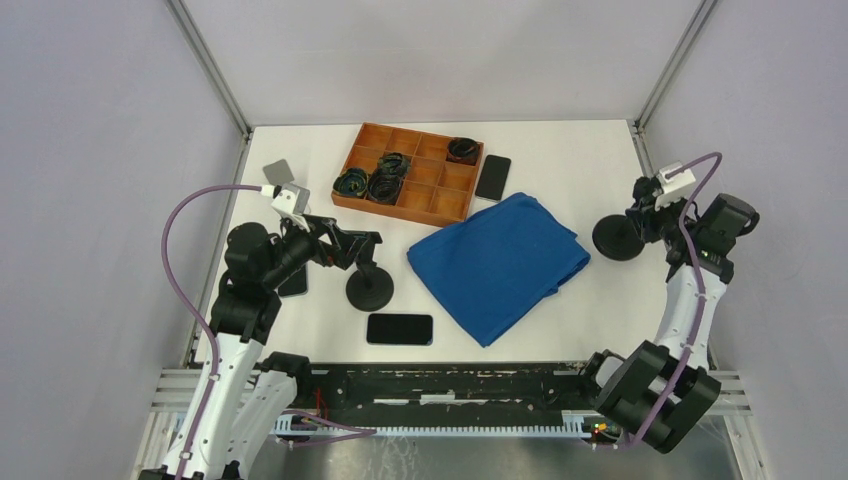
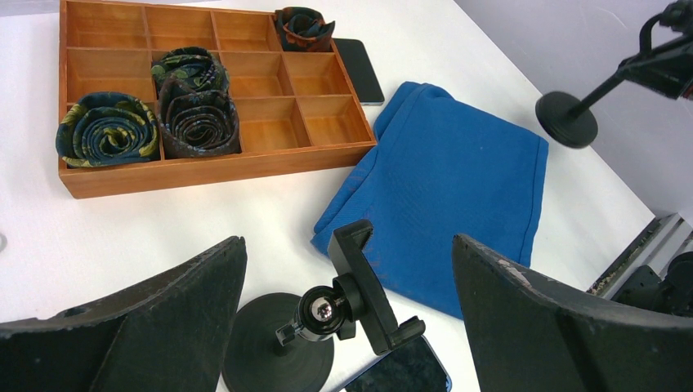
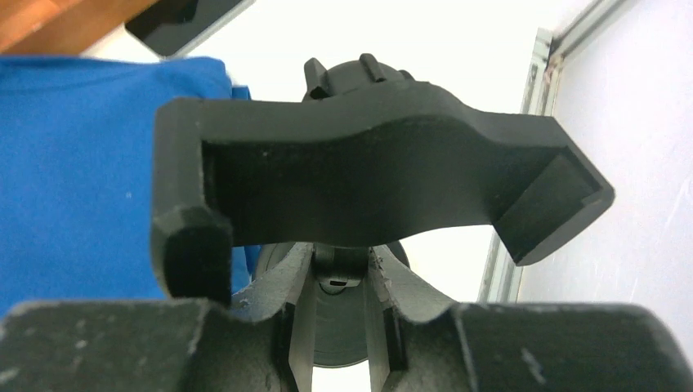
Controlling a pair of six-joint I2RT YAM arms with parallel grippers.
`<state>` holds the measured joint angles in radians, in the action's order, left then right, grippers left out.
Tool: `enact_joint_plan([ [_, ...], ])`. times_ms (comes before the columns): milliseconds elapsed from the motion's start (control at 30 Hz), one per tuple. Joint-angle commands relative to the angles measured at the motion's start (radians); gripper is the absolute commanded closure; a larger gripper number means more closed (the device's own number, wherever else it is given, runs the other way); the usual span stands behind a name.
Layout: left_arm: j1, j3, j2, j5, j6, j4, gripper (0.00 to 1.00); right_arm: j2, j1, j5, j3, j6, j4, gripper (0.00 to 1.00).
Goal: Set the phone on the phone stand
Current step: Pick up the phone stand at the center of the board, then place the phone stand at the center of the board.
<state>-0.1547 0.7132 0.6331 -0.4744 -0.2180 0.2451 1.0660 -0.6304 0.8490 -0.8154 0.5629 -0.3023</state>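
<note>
Top view. The phone [image 1: 400, 328] lies flat on the worktop [image 1: 560, 160], near the front edge, with its long axis running left to right. It is just in front of the left stand [image 1: 370, 288]. The left pincer [image 1: 362, 248] hangs over that stand with its jaws wide apart and nothing held. The right pincer [image 1: 640, 222] is well off to the right, beyond the blue cloth [image 1: 498, 262], and is closed on the right stand [image 1: 617, 238]. The left arm is judged clearly nearer the phone.

Left wrist view. The left stand [image 2: 359, 286] is seen between the spread fingers [image 2: 163, 318], untouched. The phone [image 2: 400, 374] shows at the bottom edge, below the cradle and towards the camera. The left pincer [image 2: 347, 245] would therefore need to be drawn back and lowered to reach it. The right stand [image 2: 566, 119] is far off at upper right.

Right wrist view. The right pincer [image 3: 339, 282] is clamped on the neck of the right stand [image 3: 368, 171], whose cradle fills the frame. The phone is not seen here.
</note>
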Motion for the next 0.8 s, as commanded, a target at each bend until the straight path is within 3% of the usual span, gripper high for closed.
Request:
enact_joint_plan([
  [0, -0.005, -0.001, -0.001, -0.01, 0.057, -0.031, 0.0, 0.046, 0.069, -0.02, -0.105, -0.129, 0.227, 0.91],
  [433, -0.005, -0.001, 0.017, 0.013, 0.062, -0.024, 0.0, 0.337, 0.345, -0.25, -0.308, -0.212, 0.388, 0.92],
  [767, -0.005, -0.001, 0.031, 0.029, 0.065, -0.02, 0.0, 0.498, 0.44, -0.425, -0.314, -0.249, 0.509, 0.91],
])
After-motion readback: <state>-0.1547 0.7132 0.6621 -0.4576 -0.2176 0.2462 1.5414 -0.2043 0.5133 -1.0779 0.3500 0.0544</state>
